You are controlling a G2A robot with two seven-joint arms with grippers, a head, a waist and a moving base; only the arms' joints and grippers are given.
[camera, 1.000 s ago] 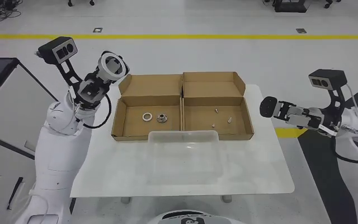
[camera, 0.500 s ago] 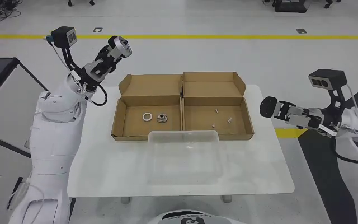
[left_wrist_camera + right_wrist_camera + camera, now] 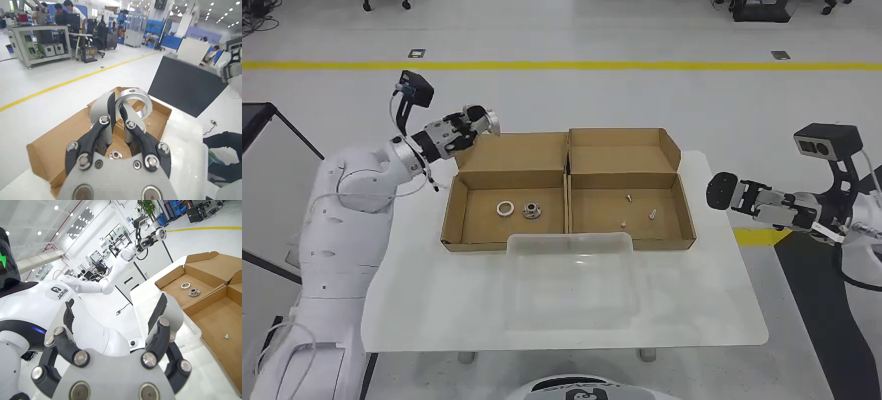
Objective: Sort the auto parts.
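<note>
L gripper [image 3: 116, 108] swung in toward box [image 3: 42, 151], pinching ring [image 3: 146, 100] rim; R gripper [image 3: 116, 302] spread.

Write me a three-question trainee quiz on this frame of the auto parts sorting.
1. True or false: the left hand is shut on a large metal ring.
2. What lies in the left cardboard box? A) a small ring and a flanged hub; B) a wrench; C) a coiled spring.
3. Fill in: the right hand, held off the right edge of the table, has its jaws ____.
Key: 1 true; 2 A; 3 open.
</note>
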